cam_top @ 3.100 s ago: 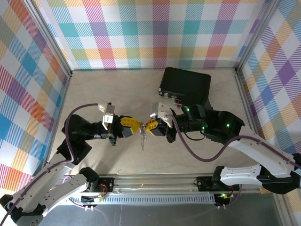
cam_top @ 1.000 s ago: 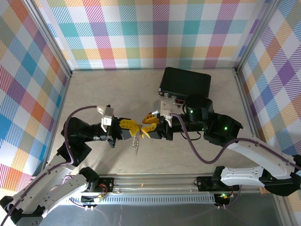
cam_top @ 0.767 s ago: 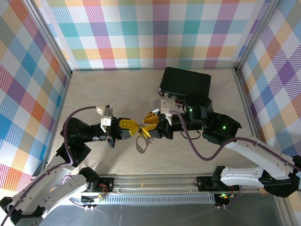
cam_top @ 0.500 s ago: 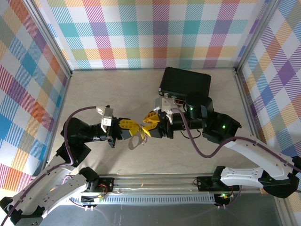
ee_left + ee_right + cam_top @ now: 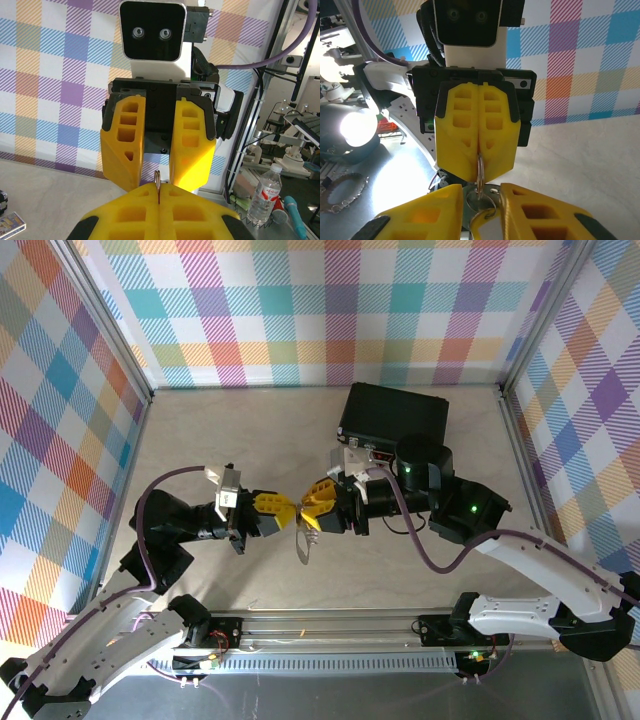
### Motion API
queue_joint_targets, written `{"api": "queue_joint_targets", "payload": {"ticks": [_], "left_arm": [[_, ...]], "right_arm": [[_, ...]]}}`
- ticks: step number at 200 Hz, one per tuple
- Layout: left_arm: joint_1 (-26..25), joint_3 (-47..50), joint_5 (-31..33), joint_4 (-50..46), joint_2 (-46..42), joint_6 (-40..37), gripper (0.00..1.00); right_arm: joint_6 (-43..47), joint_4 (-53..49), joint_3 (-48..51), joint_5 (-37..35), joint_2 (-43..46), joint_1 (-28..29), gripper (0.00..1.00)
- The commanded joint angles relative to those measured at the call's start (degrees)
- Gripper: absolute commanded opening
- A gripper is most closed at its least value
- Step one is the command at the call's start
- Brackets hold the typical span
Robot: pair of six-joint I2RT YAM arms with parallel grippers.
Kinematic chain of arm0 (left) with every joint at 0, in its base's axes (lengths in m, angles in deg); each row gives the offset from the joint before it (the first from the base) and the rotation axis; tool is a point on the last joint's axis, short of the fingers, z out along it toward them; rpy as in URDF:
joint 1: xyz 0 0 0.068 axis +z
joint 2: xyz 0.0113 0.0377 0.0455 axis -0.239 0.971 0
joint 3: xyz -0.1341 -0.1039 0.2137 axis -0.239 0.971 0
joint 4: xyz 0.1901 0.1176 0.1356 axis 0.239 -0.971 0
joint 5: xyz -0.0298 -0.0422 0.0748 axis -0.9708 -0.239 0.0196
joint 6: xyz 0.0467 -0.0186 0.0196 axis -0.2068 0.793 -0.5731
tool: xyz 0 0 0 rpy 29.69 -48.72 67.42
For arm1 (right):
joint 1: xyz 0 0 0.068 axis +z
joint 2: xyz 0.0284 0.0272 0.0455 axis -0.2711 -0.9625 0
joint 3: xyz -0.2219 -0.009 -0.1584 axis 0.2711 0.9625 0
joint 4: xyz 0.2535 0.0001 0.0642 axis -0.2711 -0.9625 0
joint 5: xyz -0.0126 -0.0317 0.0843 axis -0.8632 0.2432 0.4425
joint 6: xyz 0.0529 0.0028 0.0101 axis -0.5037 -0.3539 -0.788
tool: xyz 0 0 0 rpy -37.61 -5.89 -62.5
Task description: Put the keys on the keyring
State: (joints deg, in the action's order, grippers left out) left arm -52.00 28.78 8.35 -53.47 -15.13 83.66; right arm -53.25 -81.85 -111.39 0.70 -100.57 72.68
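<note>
My left gripper (image 5: 287, 516) is shut on the thin grey keyring (image 5: 480, 167), held edge-on above the table. Its yellow fingertips (image 5: 135, 205) pinch the ring's rim (image 5: 158, 178). Facing it tip to tip, my right gripper (image 5: 311, 514) has its jaws a little apart. Below the ring, the keys (image 5: 486, 201) and a small yellow piece (image 5: 474, 221) hang in the gap between my right fingers (image 5: 430, 212); I cannot tell if they touch the pads. From above, ring and keys dangle between the two grippers (image 5: 303, 543).
A shut black case (image 5: 393, 418) lies on the beige table behind the right arm. Checked walls (image 5: 320, 310) close off the back and both sides. Purple cables (image 5: 430, 560) loop from each arm.
The ring and hanging keys have swung and turned between the grippers. My right jaws have widened and sit a touch closer to the left gripper, which has kept its grip.
</note>
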Motion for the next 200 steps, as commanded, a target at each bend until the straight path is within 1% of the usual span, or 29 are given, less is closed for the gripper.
{"api": "queue_joint_targets", "payload": {"ticks": [1,29,50,83,98,104,108,126,139,155,160,172,200], "left_arm": [[-0.4,0.2,-1.1,2.9,0.0,-0.2,0.00],[-0.4,0.2,-1.2,2.8,0.3,-0.3,0.00],[-0.4,0.2,-1.4,2.9,0.5,0.0,0.00],[-0.4,-0.4,-1.6,1.2,0.6,-0.7,0.00],[-0.4,-2.1,-0.9,-4.0,0.5,-3.5,0.00],[-0.4,-3.1,-0.4,-7.0,0.4,-5.1,0.04],[-0.4,-3.9,0.2,-9.4,0.3,-6.4,0.07],[-0.4,-7.8,2.7,-20.1,0.4,-12.5,0.18],[-0.4,-10.3,3.7,-27.1,0.8,-16.0,0.23],[-0.4,-12.8,4.3,-32.0,1.8,-19.1,0.24],[-0.4,-13.6,4.4,-34.9,2.2,-19.8,0.24],[-0.4,-15.0,4.5,-37.6,3.2,-21.1,0.24],[-0.4,-15.7,2.8,-37.7,4.2,-21.4,0.25]], "right_arm": [[0.1,0.9,0.4,1.8,-0.8,-0.4,0.20],[0.3,0.5,0.3,3.8,-1.4,-0.6,0.14],[0.6,0.6,0.5,4.3,-1.3,-0.6,0.00],[1.1,0.3,0.8,3.3,-0.5,-0.8,0.00],[2.5,-2.2,-0.1,1.2,-0.3,-0.8,0.00],[2.9,-3.9,-0.9,0.1,-0.5,-0.8,0.00],[5.1,-5.3,-1.6,-0.4,-0.7,-0.8,0.00],[8.3,-11.0,-3.9,-3.0,-1.4,-0.8,0.00],[10.5,-15.1,-6.0,-4.8,-2.3,-0.8,0.00],[13.2,-20.5,-9.2,-5.9,-4.0,-0.8,0.00],[13.9,-21.9,-10.3,-6.3,-4.7,-0.8,0.00],[15.3,-24.8,-12.4,-7.1,-6.2,-0.7,0.00],[16.8,-28.5,-15.7,-7.5,-8.3,-0.7,0.00]]}}
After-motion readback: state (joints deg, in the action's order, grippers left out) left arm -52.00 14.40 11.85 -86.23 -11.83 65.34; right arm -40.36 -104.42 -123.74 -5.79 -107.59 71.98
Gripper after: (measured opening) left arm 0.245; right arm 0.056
